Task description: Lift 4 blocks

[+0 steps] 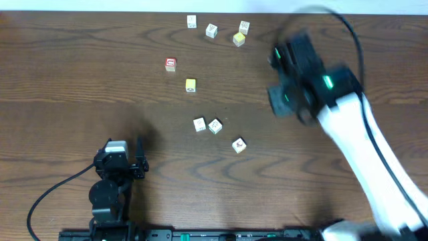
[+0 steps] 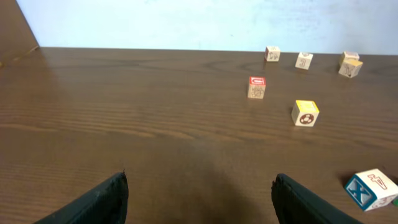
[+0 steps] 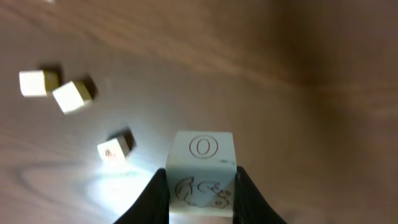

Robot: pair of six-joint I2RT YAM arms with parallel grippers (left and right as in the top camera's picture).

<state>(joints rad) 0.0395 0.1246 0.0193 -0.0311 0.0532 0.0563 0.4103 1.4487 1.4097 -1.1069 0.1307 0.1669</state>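
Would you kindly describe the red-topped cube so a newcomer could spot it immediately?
On the brown table, look between the far row of blocks and the near trio. Of the two cubes there, the red-topped cube sits farther left; its neighbour is yellow-topped.

This looks like a robot lab. I see a big dark brown wooden table [image 1: 60, 73], a plain pale wall [image 2: 155, 22] and a white robot arm [image 1: 366, 144].

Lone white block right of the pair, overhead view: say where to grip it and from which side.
Take the block by two opposite side faces, coming straight down. It lies flat, clear of the pair, so all sides are free; it sits askew to the table edges, so square up to its faces.
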